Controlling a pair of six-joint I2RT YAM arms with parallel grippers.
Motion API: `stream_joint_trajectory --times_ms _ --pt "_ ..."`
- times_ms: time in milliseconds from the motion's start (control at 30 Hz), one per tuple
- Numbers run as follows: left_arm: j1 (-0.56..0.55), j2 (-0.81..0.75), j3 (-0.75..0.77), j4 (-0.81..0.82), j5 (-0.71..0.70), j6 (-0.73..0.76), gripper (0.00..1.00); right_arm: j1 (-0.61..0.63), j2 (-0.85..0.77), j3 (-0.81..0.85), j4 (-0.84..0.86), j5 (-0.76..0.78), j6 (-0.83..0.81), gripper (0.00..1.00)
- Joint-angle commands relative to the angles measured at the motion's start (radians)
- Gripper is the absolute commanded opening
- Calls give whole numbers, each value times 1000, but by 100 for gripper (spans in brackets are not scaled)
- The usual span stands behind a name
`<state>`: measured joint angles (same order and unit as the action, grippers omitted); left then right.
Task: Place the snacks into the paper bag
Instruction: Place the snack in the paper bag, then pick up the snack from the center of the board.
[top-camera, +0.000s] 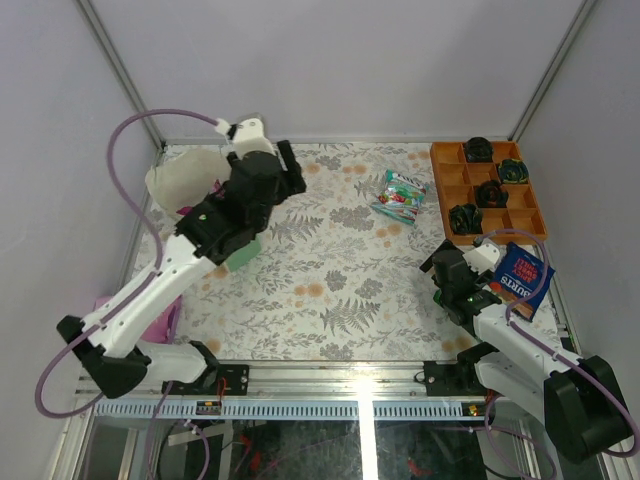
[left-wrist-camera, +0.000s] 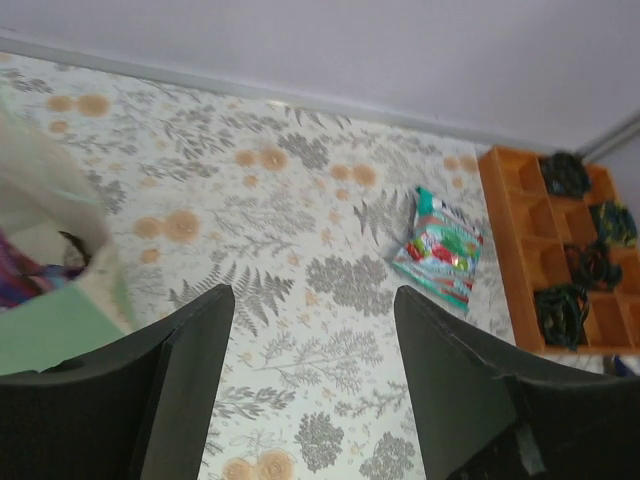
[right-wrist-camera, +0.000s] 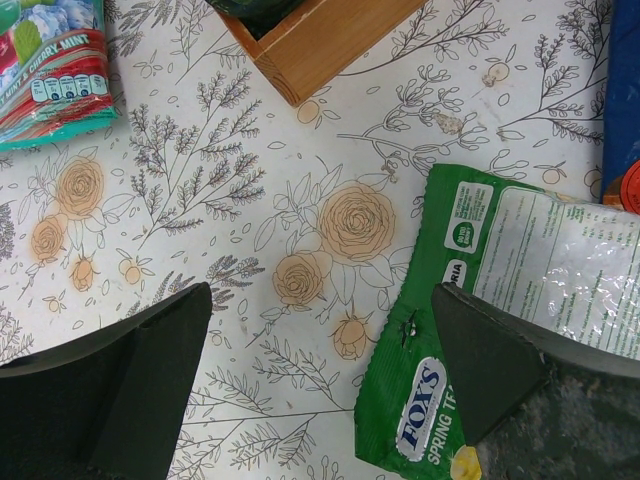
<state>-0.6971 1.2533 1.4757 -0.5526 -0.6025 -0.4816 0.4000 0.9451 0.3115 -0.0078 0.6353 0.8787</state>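
Observation:
The paper bag (top-camera: 183, 180) stands at the far left, cream with a mint-green side (left-wrist-camera: 60, 335); a magenta packet (left-wrist-camera: 14, 272) and a dark item show inside it. My left gripper (top-camera: 290, 167) is open and empty beside the bag's right side, above the cloth (left-wrist-camera: 312, 292). The clear green-red sweets bag (top-camera: 401, 195) lies mid-table, seen also in the left wrist view (left-wrist-camera: 440, 248) and the right wrist view (right-wrist-camera: 50, 70). My right gripper (top-camera: 441, 266) is open and empty (right-wrist-camera: 322, 290); its right finger is over a green FOX'S packet (right-wrist-camera: 470, 340). The blue BURTS bag (top-camera: 522, 274) lies just right of it.
The orange compartment tray (top-camera: 444, 188) with dark round objects stands at the back right, and its corner shows in the right wrist view (right-wrist-camera: 320, 40). A pink item (top-camera: 162, 322) lies by the left table edge. Purple cables loop from both arms. White walls enclose the table.

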Motion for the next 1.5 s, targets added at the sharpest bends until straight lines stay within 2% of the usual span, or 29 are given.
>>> stream_joint_trajectory --times_ms 0,100,233,433,733,900,1267,1467 --pt "-109 142 28 62 -82 36 65 -1 -13 28 28 16 -6 99" --pt "-130 238 33 98 -55 7 66 -2 -22 25 25 16 -6 99" --pt "-130 331 -22 249 48 -3 70 -2 -31 20 27 18 -5 99" --pt "-128 518 13 362 99 -30 74 -2 -18 22 35 12 -7 99" --pt "-38 727 -4 598 307 -135 76 -2 -4 26 42 8 -8 99" --pt "14 838 14 720 440 -212 75 -3 -5 24 44 12 -12 99" --pt "42 989 28 960 544 -328 73 -1 -1 31 45 17 -17 99" --pt "52 1062 68 1007 567 -391 73 -2 -2 31 46 26 -20 99"
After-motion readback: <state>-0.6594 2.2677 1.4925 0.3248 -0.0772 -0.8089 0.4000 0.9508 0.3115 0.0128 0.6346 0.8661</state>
